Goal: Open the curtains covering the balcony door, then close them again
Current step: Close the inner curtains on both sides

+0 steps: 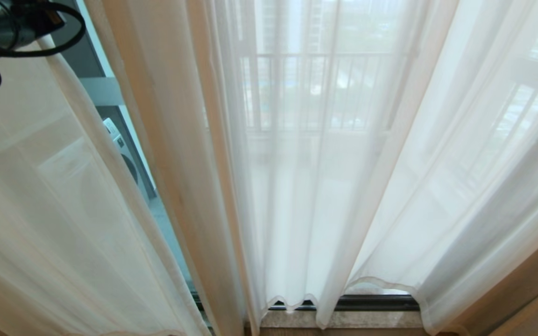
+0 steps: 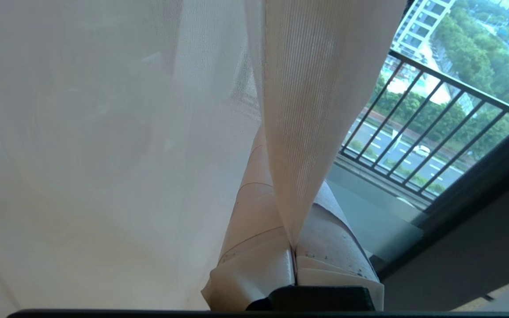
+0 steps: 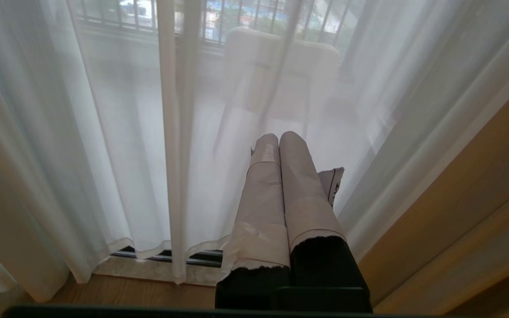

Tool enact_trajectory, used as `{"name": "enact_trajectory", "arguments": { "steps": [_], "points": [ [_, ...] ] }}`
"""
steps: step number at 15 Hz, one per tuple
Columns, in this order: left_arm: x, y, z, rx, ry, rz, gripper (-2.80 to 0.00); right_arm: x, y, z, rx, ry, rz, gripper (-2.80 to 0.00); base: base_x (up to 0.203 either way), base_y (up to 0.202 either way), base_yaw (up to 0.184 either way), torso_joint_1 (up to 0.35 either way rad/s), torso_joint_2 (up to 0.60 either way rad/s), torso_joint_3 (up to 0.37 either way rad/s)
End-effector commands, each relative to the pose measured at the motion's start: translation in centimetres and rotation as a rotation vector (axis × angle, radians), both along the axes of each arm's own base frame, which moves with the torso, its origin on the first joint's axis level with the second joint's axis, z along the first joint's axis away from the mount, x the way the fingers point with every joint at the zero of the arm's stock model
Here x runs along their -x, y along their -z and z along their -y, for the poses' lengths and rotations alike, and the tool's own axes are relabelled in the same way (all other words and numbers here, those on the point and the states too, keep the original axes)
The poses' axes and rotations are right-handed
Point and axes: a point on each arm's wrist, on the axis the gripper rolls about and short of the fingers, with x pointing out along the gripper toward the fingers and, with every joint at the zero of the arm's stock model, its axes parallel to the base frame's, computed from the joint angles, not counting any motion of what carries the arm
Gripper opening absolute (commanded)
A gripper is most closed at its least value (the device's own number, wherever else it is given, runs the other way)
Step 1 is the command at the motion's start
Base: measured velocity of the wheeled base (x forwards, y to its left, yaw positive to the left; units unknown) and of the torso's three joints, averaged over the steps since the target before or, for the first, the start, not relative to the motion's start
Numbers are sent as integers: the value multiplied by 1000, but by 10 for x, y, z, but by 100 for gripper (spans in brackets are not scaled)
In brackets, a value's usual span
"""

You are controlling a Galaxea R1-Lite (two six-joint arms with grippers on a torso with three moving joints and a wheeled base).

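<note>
Clamped between the left claw's taped fingers, the curtain fold looks light, soft and slippery, best pinched near its edge; right claw closed, empty.

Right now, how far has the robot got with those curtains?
Partly done: a narrow gap already shows bare glass between the sheer curtains. In hand: the left gripper is shut on a curtain fold, with the balcony railing visible beside it. The right gripper is shut and empty, in front of the sheer curtain. Most of the balcony door is still covered; closing comes later.
</note>
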Motion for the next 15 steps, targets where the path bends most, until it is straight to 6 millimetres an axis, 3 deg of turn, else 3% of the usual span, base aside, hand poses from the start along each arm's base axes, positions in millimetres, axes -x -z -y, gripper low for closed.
{"name": "enact_trajectory", "arguments": {
  "steps": [1,6,15],
  "points": [
    [0,0,0,2,-4,1,-280,0,0,0,2,0,1,-280,0,-185,4,3,7,2],
    [4,-5,2,-12,-7,16,-280,0,0,0,2,0,-1,-280,0,-174,2,2,3,0],
    [19,-21,4,-13,-27,107,-280,0,0,0,2,0,1,-280,0,-7,0,0,0,0]
  ]
}}
